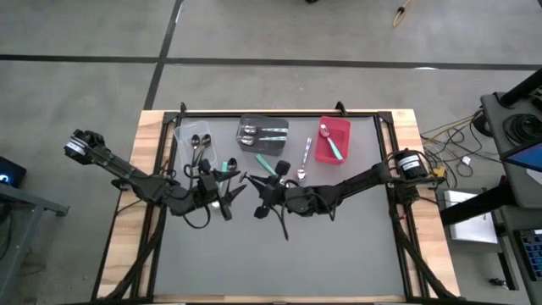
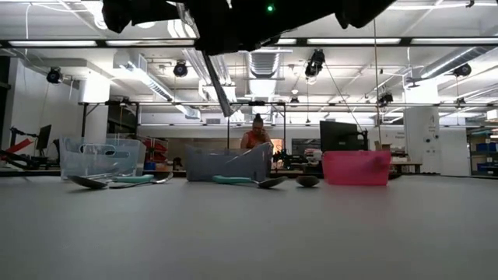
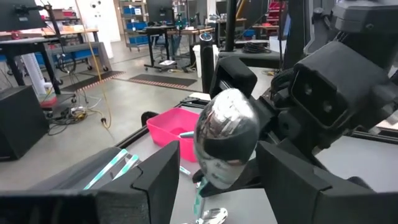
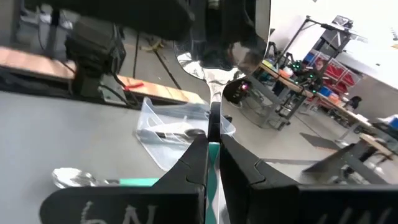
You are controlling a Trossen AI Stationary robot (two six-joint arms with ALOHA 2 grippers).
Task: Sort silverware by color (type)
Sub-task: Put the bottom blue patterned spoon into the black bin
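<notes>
Right wrist view has the right gripper [image 4: 212, 163] with its jaws clenched on the teal handle of a spoon [image 4: 213, 93], whose silver bowl stands up between the two arms. Left wrist view shows that same bowl [image 3: 225, 138] between the released jaws of the left gripper [image 3: 214, 180], the dark fingers [image 3: 155, 180] standing apart on either side of it. No writing can be read for certain (a few pale letters on the right wrist are cut off).

Taking the dark grey bin [image 1: 262, 133] as the landmark: both grippers meet over the surface [image 1: 339, 246] just in front of it. This bin holds silver-bowled spoons, at least one with a teal handle. Left of it, the clear bin [image 1: 194, 135] holds black spoons. Right of it, the red bin [image 1: 333, 140] holds one teal-handled spoon. Between the grey bin and the grippers, loose spoons [image 1: 302, 161] lie on the surface, silver and teal-handled.
</notes>
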